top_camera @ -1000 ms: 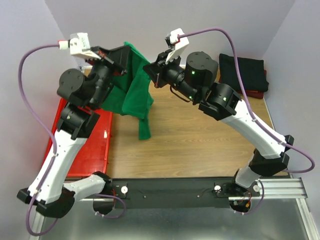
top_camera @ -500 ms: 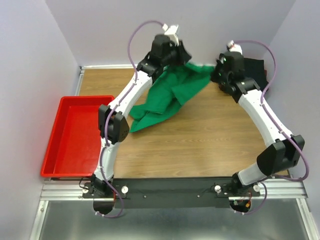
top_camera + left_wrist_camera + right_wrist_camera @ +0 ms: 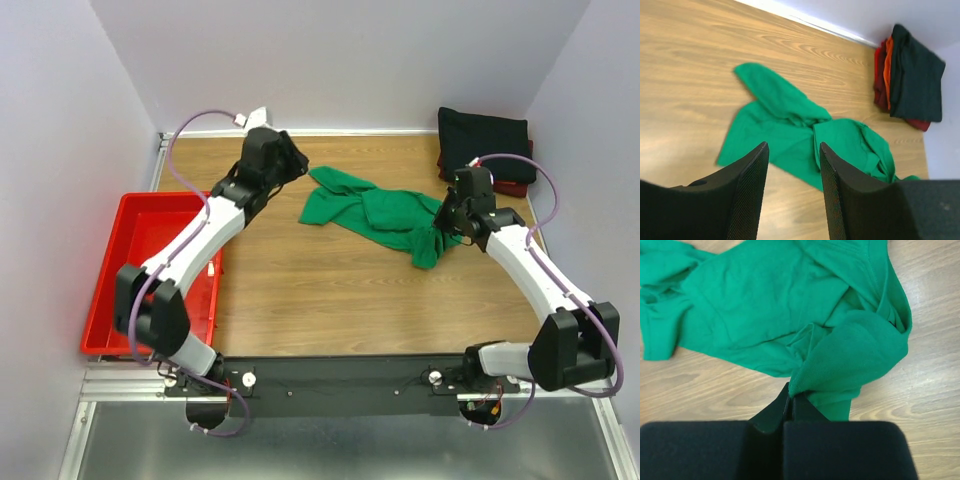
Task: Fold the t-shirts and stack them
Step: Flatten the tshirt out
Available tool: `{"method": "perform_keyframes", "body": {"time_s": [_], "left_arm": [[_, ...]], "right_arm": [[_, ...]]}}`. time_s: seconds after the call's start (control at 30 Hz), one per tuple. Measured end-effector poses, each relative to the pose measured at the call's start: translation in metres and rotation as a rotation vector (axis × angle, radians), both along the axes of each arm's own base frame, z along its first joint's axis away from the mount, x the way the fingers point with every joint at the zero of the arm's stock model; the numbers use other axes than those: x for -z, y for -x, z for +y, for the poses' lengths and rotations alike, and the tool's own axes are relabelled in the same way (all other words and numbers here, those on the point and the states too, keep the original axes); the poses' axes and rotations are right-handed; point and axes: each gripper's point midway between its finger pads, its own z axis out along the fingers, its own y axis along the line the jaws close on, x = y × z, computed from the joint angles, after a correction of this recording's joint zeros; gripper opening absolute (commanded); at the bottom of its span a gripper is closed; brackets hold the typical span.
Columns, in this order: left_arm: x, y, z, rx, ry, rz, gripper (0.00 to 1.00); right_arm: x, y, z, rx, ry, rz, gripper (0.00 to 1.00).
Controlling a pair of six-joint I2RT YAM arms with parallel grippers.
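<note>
R gripper (image 3: 790, 401) is clamped on a fold of the green t-shirt (image 3: 385, 212) at its 3 o'clock end. L gripper (image 3: 791, 152) hangs w/ jaws apart, nothing in them, off the shirt's 10 o'clock side. Green one lies crumpled mid-table (image 3: 330, 300), def not folded yet. Black t-shirt (image 3: 485, 140) sits folded on top of the orange and dark red t-shirts (image 3: 515, 188) at the table's 1 o'clock corner. So imo approx 3 of 4 done. Left to do: flatten, fold, stack green.
</note>
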Motion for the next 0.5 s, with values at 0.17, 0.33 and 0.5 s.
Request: {"method": "perform_keyframes", "body": {"time_s": [0.17,0.33,0.5], "left_arm": [[0.032,0.023,0.028,-0.116,-0.021,0.049,0.56],[0.137,0.011,0.026,-0.127,-0.161,0.26,0.56],[0.202,0.015,0.028,-0.121,-0.25,0.402,0.56]], "right_arm": [[-0.01,0.0,0.003,-0.005,-0.025,-0.038,0.01],[-0.012,0.0,0.007,-0.019,-0.041,-0.044,0.0],[-0.011,0.0,0.01,-0.032,-0.055,-0.046,0.01]]}}
